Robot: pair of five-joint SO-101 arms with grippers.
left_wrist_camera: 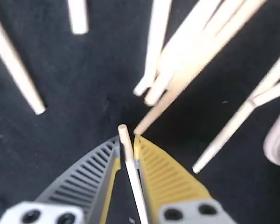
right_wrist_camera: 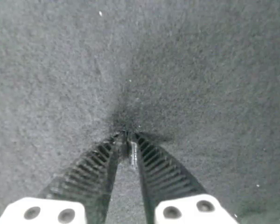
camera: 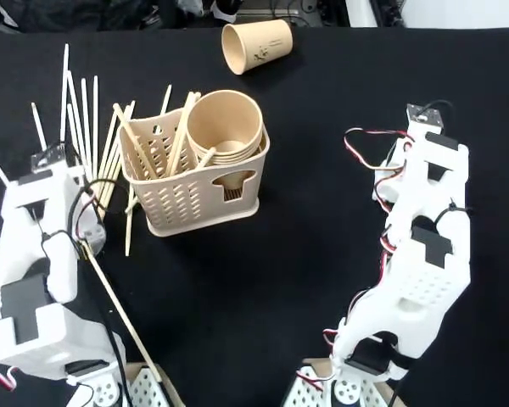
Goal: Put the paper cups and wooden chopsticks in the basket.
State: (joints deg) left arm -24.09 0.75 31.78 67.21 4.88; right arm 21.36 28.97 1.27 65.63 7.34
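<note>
Left pincer [left_wrist_camera: 128, 141] grips one chopstick [left_wrist_camera: 136, 186] by its very end — the long tail behind could lever it loose; right pincer [right_wrist_camera: 127, 139] closed, empty.

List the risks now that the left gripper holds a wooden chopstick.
1. The left gripper pinches the thin wooden chopstick near one end, so the long rest may swing or slip.
2. The beige perforated plastic basket is already crowded with stacked brown paper cups, so insertion may jam.
</note>
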